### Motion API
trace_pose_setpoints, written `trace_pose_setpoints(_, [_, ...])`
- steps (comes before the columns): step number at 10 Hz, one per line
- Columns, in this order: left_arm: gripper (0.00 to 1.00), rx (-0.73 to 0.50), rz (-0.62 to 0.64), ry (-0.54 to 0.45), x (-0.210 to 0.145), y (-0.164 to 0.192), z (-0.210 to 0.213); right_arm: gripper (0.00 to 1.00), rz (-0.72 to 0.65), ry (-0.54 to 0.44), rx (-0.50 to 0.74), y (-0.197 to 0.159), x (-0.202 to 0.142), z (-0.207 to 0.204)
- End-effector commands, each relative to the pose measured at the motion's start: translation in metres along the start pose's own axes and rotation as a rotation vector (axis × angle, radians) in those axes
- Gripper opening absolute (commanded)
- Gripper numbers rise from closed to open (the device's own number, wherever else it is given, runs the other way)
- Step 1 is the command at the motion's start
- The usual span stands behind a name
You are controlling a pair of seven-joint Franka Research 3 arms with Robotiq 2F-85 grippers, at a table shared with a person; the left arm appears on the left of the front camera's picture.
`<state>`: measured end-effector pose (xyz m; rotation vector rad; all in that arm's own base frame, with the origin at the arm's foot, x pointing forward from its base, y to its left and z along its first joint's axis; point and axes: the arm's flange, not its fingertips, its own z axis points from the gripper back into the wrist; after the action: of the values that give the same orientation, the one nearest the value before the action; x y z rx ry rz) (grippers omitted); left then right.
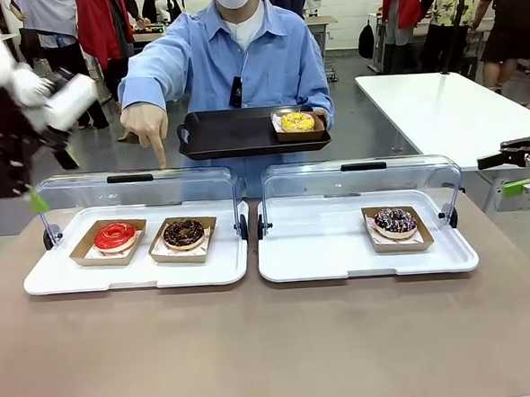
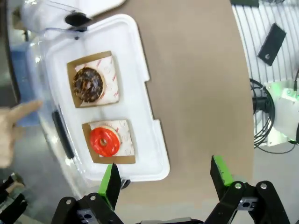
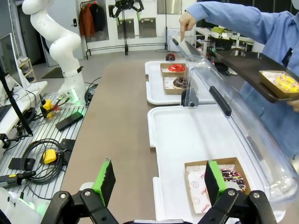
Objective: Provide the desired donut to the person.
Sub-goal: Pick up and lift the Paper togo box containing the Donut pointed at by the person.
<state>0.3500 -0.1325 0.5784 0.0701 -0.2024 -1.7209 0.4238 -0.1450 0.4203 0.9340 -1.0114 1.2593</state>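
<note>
Chocolate donut (image 1: 183, 232) lies untouched in the left display tray (image 1: 135, 277), beside the red donut (image 1: 114, 235), where the person's hand (image 1: 143, 123) seems to point. Left gripper (image 2: 164, 167) and right gripper (image 3: 160, 167) hang spread, empty; pickup and handover to the black tray (image 1: 229, 129) remain.

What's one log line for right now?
person: hand points toward left case | left gripper: open, empty | right gripper: open, empty | black tray: yellow donut on it
</note>
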Motion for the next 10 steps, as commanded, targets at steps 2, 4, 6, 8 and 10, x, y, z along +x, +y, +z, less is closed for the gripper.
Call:
trace_pose_setpoints(2, [1.00, -0.040, 0.001, 0.046, 0.049, 0.017, -0.061, 1.00, 0.001, -0.006, -0.002, 0.003, -0.001, 0.000])
trace_pose_setpoints(4, [1.00, 0.035, -0.013, 0.132, 0.083, 0.016, -0.104, 1.00, 0.001, -0.006, -0.002, 0.003, -0.001, 0.000])
trace_pose_setpoints(6, [1.00, 0.033, 0.010, 0.166, 0.093, 0.034, -0.135, 1.00, 0.001, -0.006, -0.002, 0.003, -0.001, 0.000])
trace_pose_setpoints(8, [1.00, 0.019, 0.030, 0.123, 0.089, 0.045, -0.151, 1.00, 0.001, -0.006, -0.002, 0.003, -0.001, 0.000])
trace_pose_setpoints(10, [1.00, -0.035, -0.016, 0.016, 0.076, 0.042, -0.143, 1.00, 0.001, -0.006, -0.002, 0.003, -0.001, 0.000])
